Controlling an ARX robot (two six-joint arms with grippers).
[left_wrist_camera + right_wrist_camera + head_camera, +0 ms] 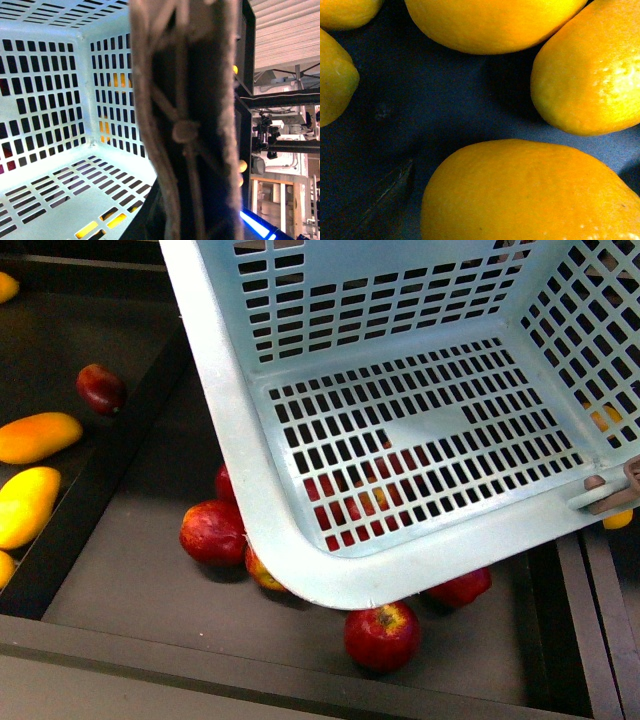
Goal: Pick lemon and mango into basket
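Empty teal basket [245, 470] hangs tilted across the upper right of the front view, one mauve handle [608, 490] at right centre. Five red apples [213, 532] ring its lower rim, with more red showing through the slots. A sixth, darker apple [100, 388] lies at upper left. Four mangoes [38, 436] line the left edge, and two lemons [618, 520] peep out, partly hidden, at the right edge. Five pitted yellow fruits [530, 195] crowd the right wrist view. Left gripper and right gripper are not clear enough to tell whether either is parted or clamped
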